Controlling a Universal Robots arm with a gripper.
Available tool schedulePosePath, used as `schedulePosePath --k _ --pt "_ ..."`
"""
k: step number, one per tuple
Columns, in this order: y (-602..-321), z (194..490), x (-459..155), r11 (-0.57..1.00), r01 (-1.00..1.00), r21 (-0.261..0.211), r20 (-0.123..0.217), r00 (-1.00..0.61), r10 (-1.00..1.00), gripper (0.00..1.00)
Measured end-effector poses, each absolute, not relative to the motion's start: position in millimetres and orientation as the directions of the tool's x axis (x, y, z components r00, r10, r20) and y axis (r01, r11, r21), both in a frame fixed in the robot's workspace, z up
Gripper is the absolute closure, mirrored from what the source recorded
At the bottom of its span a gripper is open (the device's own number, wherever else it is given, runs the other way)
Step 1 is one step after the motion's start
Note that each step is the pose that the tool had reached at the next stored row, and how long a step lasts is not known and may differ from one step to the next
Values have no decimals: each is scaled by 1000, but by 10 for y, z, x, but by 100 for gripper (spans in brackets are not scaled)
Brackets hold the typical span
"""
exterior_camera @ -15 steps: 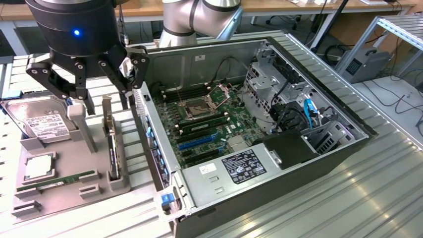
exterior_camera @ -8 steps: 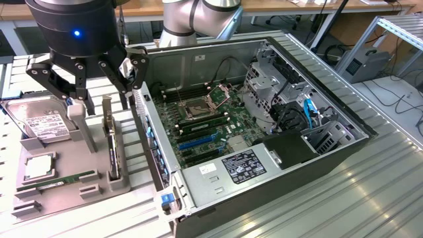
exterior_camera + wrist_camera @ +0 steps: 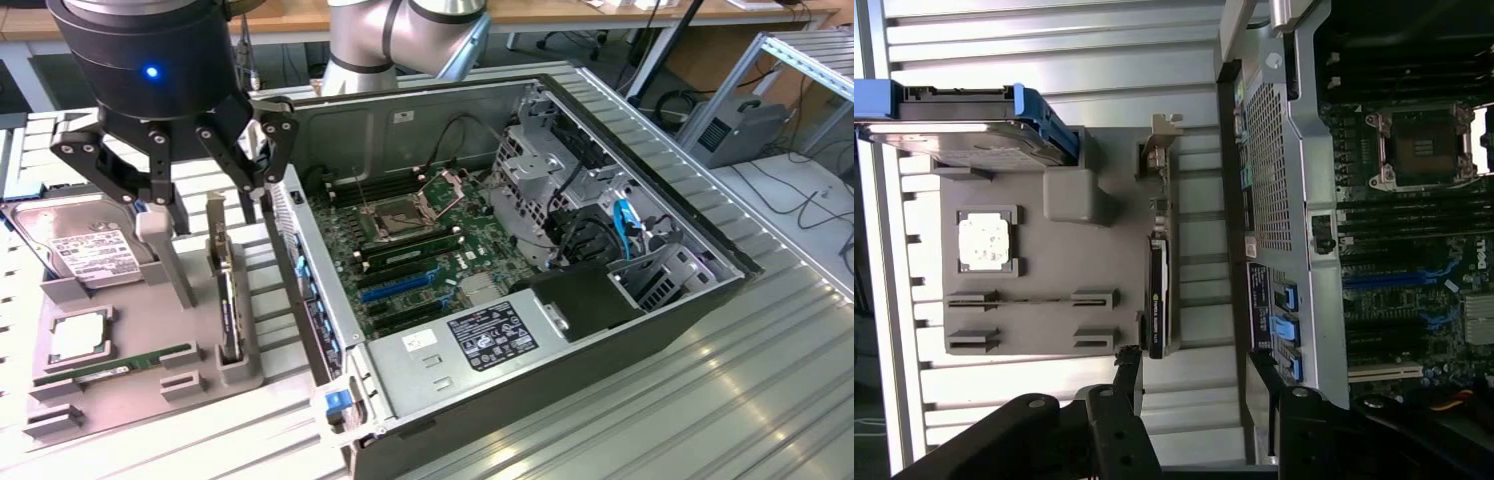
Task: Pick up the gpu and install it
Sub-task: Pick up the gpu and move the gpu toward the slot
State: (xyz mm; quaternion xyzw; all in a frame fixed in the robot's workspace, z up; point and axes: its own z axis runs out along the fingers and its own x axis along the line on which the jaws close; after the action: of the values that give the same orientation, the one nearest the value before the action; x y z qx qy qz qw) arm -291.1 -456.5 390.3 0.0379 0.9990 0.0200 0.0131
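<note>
In the exterior view the gripper (image 3: 203,208) hangs over the grey parts tray (image 3: 134,398) with its jaws spread wide and holding nothing. Just below it the gpu (image 3: 224,290) stands on edge in a slot along the tray's side nearest the open computer case (image 3: 561,300), and a hard drive (image 3: 78,240) leans at the tray's other side. In the wrist view the gpu (image 3: 1157,300) stands in that slot on the tray (image 3: 1054,265), near the wide-open gripper (image 3: 1197,388), and a CPU (image 3: 984,240) lies flat at the tray's left side.
</note>
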Motion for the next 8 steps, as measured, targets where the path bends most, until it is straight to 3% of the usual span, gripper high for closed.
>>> schedulePosePath --k 8 --pt "-4565 3881 -2928 996 75 41 -25 -997 76 46"
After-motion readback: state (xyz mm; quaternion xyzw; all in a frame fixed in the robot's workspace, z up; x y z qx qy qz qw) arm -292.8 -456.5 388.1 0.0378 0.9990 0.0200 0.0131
